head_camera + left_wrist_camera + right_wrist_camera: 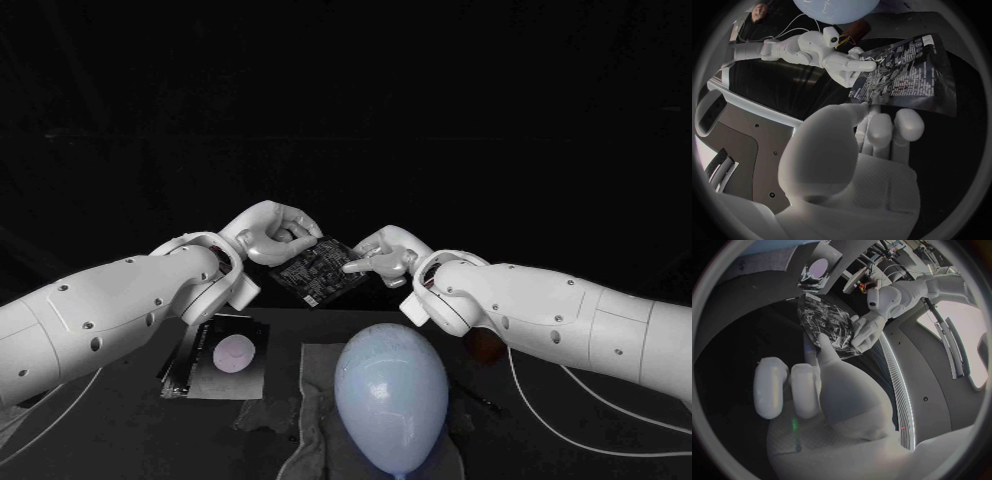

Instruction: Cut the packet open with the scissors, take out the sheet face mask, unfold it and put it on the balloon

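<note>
- Packet [317,272]: dark printed foil sachet, held up off the table [130,430] near mid-frame in head view, tilted, one corner pointing to 6 o'clock
- L hand [277,232]: at packet's 11 o'clock, pinching its upper corner, remaining fingers curled in
- R hand [382,255]: at packet's 2 o'clock, pinching the side edge betw. thumb and a finger
- Balloon [389,385]: pale, at 6 o'clock of packet, lying on a grey cloth [315,370], apart from packet
- Flat dark item w/ pale oval [224,355]: on table at 8 o'clock of packet
- Can't tell whether the seal is cut yet
- Handling (judged): packet light, thin, floppy, prob. slick foil
- Best taken at sealed rims/corners, not mid-panel, since the mask sits there
- Two-point hold should keep an edge taut for the scissors
- Mask inside likely wet, limp and easy to tear, so it needs a gentle pinch at an edge
</note>
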Controlling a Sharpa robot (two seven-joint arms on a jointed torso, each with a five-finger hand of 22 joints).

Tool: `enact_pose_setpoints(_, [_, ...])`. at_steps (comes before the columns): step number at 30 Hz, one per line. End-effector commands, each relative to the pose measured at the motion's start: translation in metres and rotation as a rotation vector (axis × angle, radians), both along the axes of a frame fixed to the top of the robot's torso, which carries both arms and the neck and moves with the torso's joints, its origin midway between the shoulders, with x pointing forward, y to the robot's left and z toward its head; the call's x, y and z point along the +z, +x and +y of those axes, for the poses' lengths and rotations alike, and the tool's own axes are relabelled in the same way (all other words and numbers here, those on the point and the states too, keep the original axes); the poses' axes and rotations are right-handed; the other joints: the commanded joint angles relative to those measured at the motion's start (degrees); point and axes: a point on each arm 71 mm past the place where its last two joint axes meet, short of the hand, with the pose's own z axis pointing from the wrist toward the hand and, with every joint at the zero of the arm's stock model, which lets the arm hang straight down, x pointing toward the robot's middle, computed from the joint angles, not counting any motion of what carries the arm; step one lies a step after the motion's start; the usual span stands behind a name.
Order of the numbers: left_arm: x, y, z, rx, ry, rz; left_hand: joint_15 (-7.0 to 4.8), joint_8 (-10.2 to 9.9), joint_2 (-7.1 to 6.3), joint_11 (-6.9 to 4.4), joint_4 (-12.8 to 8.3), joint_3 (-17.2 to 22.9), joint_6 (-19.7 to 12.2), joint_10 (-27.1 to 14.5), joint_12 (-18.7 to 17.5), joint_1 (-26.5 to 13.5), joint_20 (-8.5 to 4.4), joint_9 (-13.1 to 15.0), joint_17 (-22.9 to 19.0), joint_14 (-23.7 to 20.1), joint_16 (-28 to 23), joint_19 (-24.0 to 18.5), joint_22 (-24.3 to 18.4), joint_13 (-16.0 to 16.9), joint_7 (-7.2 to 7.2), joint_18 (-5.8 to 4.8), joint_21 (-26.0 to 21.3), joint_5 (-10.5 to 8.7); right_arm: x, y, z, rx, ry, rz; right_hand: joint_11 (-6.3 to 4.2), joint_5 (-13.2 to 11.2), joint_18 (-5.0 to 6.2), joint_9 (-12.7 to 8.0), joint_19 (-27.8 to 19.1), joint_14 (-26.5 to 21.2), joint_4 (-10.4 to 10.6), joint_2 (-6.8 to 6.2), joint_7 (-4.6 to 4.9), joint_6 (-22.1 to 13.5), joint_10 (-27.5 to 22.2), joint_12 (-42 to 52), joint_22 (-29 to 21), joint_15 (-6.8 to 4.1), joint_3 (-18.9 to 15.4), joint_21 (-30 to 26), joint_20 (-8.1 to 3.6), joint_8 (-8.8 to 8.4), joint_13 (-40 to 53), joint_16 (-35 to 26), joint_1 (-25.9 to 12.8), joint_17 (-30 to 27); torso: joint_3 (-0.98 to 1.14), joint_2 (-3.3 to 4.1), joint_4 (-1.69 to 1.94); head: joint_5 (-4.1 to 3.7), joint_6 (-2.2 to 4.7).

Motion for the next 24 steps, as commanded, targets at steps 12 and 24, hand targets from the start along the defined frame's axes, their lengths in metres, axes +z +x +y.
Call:
enact_pose_setpoints(12, [-0.006,0.009,0.017,0.089,-0.094,-0.021,11.05,-17.6,-3.02,8.12,8.3,-44.5,-5.2,-7.1,-16.0,-2.3,11.16,-1.5,-25.9,-48.0,-31.5,-36.4,-37.1,-14.9,2.25,-0.40,-44.8,0.32,0.002,-0.002,-0.012,-0.056,0.062,0.021,-2.80,0.2,-0.72,0.9,0.1,2.4,-2.3,1.17,-0.17,0.0,3.6,-0.9,4.9,-0.58,2.4,0.4,-0.62,0.77,0.0,0.4,-1.0,0.1,-0.04,0.03,0.01,-0.31,1.00])
enact_pose_setpoints(24, [-0.028,0.013,0.022,0.136,-0.048,0.006,14.25,-20.9,-7.20,6.18,8.2,-51.0,-7.8,-12.1,-22.1,1.7,11.84,-5.7,-36.7,-56.3,-49.9,-45.5,-47.5,-21.5,1.51,-2.45,-61.5,0.51,0.002,-0.008,-0.017,-0.050,0.012,0.012,-2.71,0.1,-0.76,3.0,0.2,2.4,-8.9,1.17,-0.04,-1.1,5.0,-3.4,5.4,-0.52,7.6,0.4,-0.61,2.00,0.2,0.4,-7.7,0.0,0.00,0.05,-0.04,-0.44,0.61])
